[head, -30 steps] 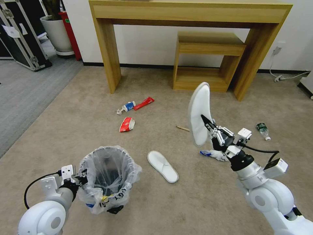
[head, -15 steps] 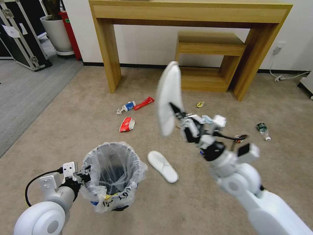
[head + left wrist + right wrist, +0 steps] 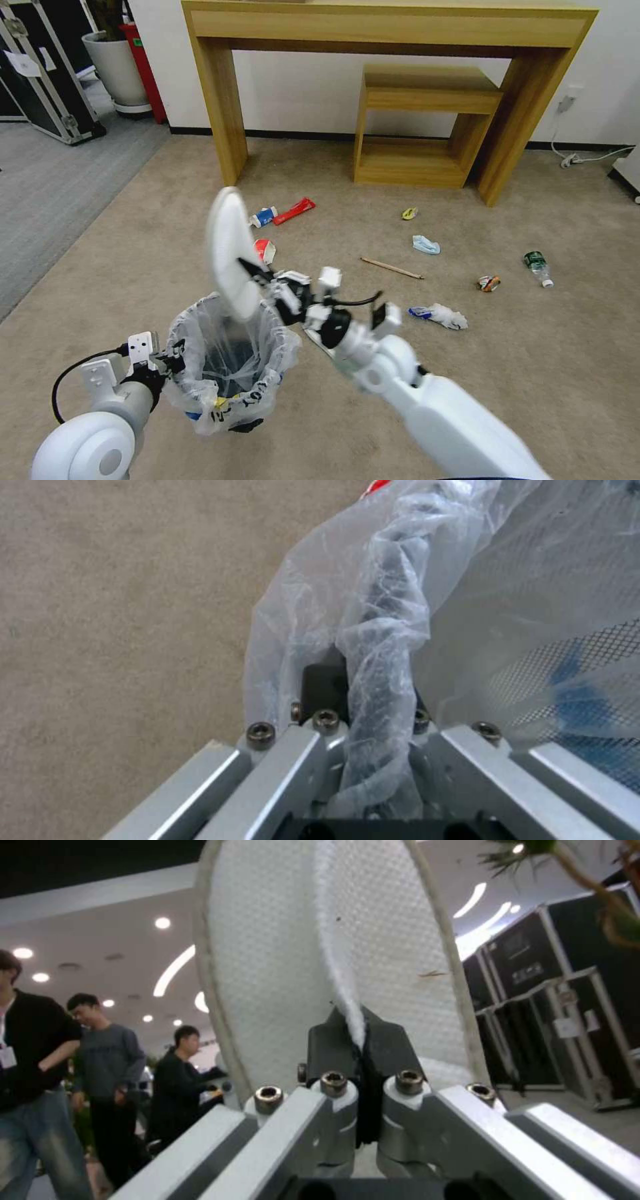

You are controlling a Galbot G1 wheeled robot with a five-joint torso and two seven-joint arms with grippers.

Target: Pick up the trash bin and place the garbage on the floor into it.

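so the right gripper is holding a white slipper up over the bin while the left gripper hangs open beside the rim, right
Not quite. The left gripper is not open beside the rim: the left wrist view shows it shut on the trash bin rim and liner. The rest holds: the right gripper holds the white slipper above the bin.

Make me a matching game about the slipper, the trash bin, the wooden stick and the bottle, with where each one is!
Things:
1. white slipper
2. trash bin
3. wooden stick
4. clear bottle

Places:
A. lying on the carpet, far to the robot's right
B. rim clamped by the left gripper
C. held up over the bin by the right gripper
D. on the carpet in front of the small shelf

Pairs: 1-C, 2-B, 3-D, 4-A
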